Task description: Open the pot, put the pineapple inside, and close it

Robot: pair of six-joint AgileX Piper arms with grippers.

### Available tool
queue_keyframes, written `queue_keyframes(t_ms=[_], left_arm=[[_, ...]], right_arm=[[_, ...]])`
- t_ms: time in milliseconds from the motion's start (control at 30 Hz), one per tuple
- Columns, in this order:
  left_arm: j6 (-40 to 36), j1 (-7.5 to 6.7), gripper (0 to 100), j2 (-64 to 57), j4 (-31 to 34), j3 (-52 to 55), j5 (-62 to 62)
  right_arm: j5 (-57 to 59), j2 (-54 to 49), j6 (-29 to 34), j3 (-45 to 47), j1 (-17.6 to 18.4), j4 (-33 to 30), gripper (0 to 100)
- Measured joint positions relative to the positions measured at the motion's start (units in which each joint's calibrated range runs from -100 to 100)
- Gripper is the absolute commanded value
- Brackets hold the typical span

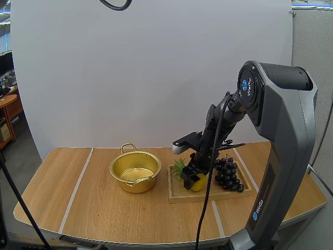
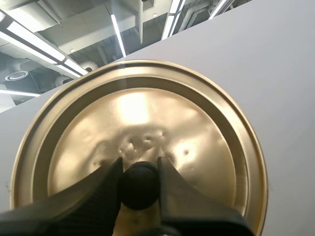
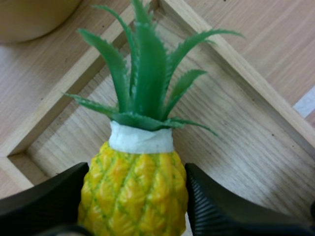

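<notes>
Pineapple (image 3: pixel 133 191) sits in the left half of the wooden tray (image 1: pixel 208 196); I cannot tell whether it touches the tray floor. Its long axis runs from my right jaws toward the tray corner nearest the pot (image 1: pixel 136 185), green crown leading. My right jaws clamp its yellow body, one ribbed finger on each flank. Grapes (image 1: pixel 228 174) lie just beside it on the tray's right half. The pot stands open, mouth up, on the bench (image 1: pixel 88 198), just left of the tray. Bare wood spreads left of the pot and in front of it. My left jaws pinch the black knob (image 2: pixel 140 184) of the gold lid (image 2: pixel 197 123), seen against the plain white panel (image 1: pixel 130 78) that backs the bench.
</notes>
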Motion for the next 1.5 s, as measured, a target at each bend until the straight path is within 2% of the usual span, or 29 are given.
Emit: queue_keyframes(t_ms=[33,67,333,633,800,1067,1300,1500], left_arm=[[0.00,0.00,0,0.00,0.00,0.00,0.00],[0.00,0.00,0,0.00,0.00,0.00,0.00],[0.00,0.00,0,0.00,0.00,0.00,0.00],[0.00,0.00,0,0.00,0.00,0.00,0.00],[0.00,0.00,0,0.00,0.00,0.00,0.00],[0.00,0.00,0,0.00,0.00,0.00,0.00],[0.00,0.00,0,0.00,0.00,0.00,0.00],[0.00,0.00,0,0.00,0.00,0.00,0.00]], right_arm=[[0.00,0.00,0.00,0.00,0.00,0.00,3],[0.18,0.00,0.00,0.00,0.00,0.00,0],[2.55,-1.23,-0.04,0.00,0.00,0.37,0],[5.31,-13.31,-0.12,-2.17,0.86,1.23,0],[8.58,-16.90,0.61,-6.52,3.70,1.67,0],[9.68,-16.73,4.17,-13.00,9.86,1.99,0],[9.68,-12.73,6.09,-17.14,14.72,1.99,0],[8.00,-7.88,6.85,-17.62,16.39,1.99,0]])
